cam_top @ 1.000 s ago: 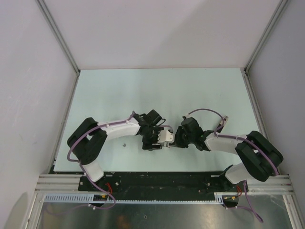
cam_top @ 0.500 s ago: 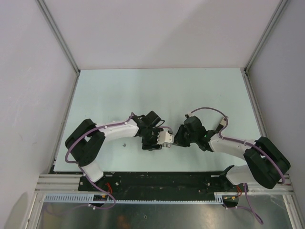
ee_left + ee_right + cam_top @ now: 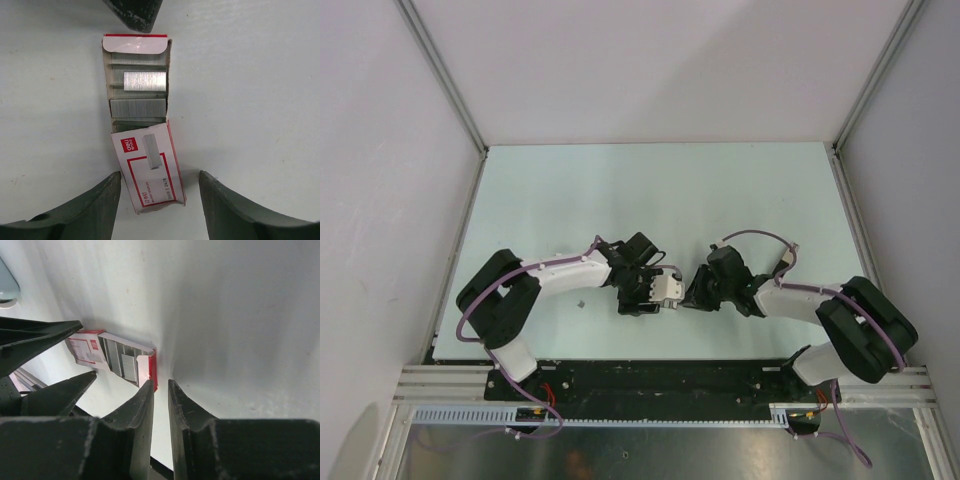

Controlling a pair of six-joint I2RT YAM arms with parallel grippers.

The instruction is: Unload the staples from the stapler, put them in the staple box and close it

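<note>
— Where do we find the staples?
— We see silver staple strips [image 3: 138, 109] packed in the red-and-white cardboard staple box [image 3: 150, 170]. It lies flat on the pale table [image 3: 250, 100] with its flap end open. One short strip [image 3: 144, 80] rests on top of the others.
— And how do we read the arms?
— Both fold elbows-out and reach inward, wrists low, meeting at the box. The left gripper [image 3: 160, 176] is spread wide, its fingers flanking the box's closed printed end. One finger is just beside the cardboard; we cannot tell whether it touches. The right gripper [image 3: 160, 385] points at the flap end, fingers drawn almost together with only a thin slit, gripping nothing.
</note>
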